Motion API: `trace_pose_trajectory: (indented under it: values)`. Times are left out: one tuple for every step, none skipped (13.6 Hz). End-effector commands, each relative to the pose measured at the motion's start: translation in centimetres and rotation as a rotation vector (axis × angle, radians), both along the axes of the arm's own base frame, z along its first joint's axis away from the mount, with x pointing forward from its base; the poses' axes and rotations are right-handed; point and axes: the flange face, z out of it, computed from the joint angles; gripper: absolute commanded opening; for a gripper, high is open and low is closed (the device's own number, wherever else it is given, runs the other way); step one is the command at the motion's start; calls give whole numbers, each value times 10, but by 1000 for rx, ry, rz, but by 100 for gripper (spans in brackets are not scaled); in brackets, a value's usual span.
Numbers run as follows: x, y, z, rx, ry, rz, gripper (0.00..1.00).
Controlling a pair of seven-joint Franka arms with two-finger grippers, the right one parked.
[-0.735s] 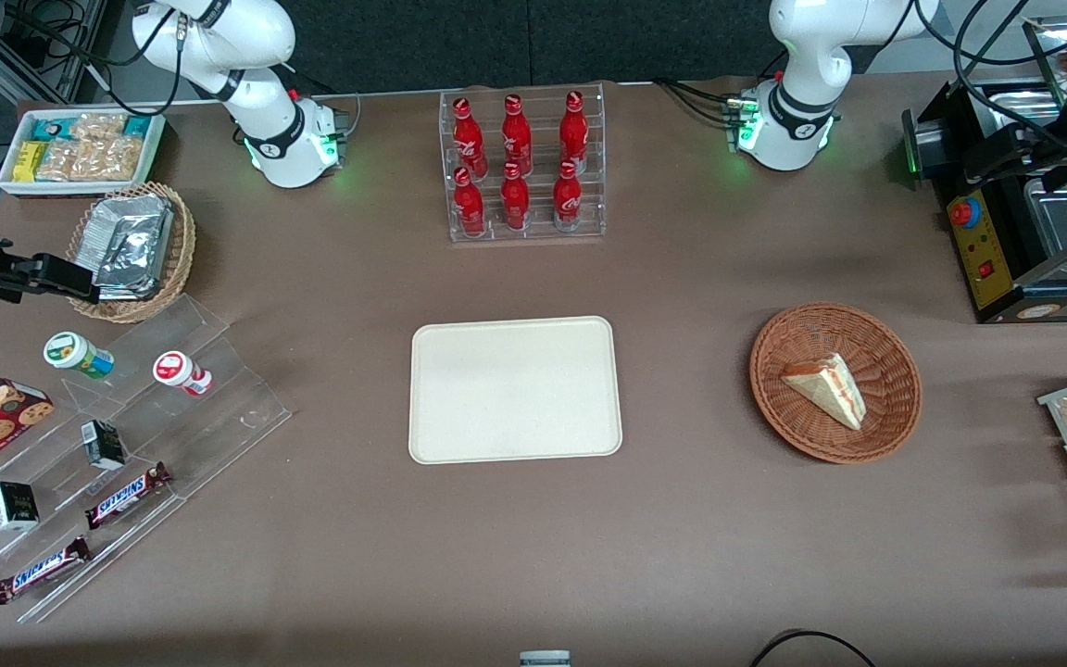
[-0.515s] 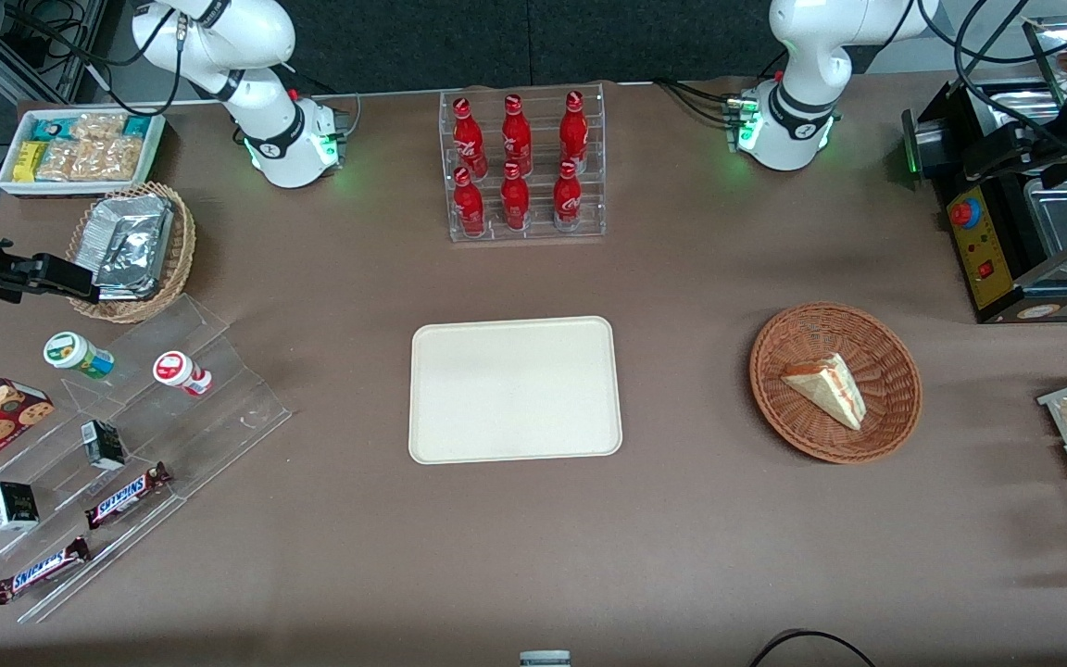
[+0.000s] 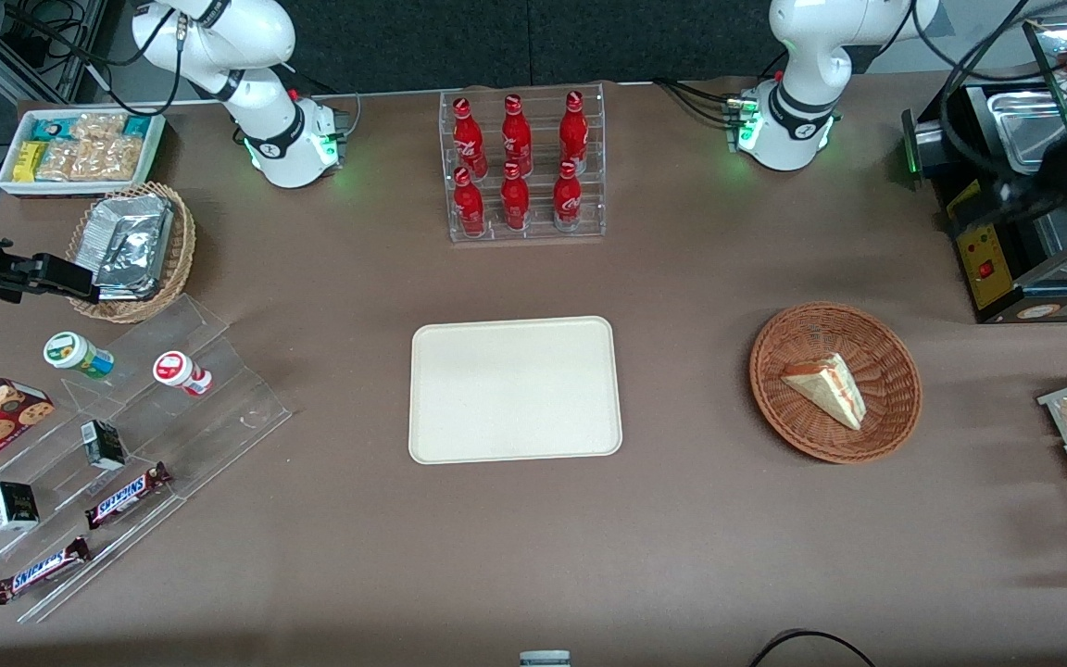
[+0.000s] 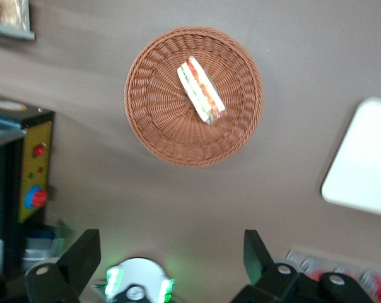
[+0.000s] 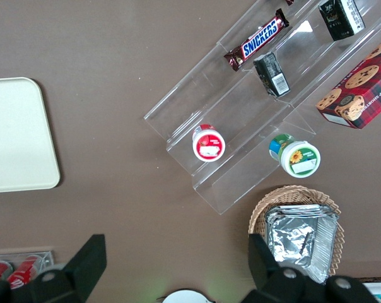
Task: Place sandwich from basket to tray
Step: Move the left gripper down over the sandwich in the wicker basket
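Brown bench (image 3: 682, 278): sandwich (image 3: 827, 387) in basket (image 3: 895, 421), at 3 o'clock from tray (image 3: 515, 389); gripper (image 4: 171, 259) high above basket, fingers (image 4: 83, 255) spread wide, holding nothing.

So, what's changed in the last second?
The left arm has shifted only slightly. Its gripper is open, empty, high over the basket. The sandwich, basket and tray have not moved.
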Motion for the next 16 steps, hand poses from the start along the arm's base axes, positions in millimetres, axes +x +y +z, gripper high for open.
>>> trace_pose_trajectory:
  values:
    - [22,-8,-36,53,17,127,100]
    - [27,-8,-48,63,16,181,100]
    - [35,-10,-63,78,6,279,100]
    - [41,-21,-80,88,-1,332,100]
    - [47,-29,-97,98,-12,385,100]
    - [53,-37,-115,106,-20,432,100]
    - [59,-42,-132,112,-26,476,100]
    - [64,-47,-151,115,-35,511,100]
    - [68,-53,-168,116,-47,524,100]
    - [67,-54,-185,118,-47,529,100]
    - [64,-53,-196,115,-56,532,100]
    - [60,-52,-207,113,-61,534,100]
    - [56,-51,-219,113,-67,532,100]
    - [53,-50,-229,124,-75,527,100]
    - [50,-49,-238,139,-84,523,100]
    - [45,-47,-249,153,-84,520,100]
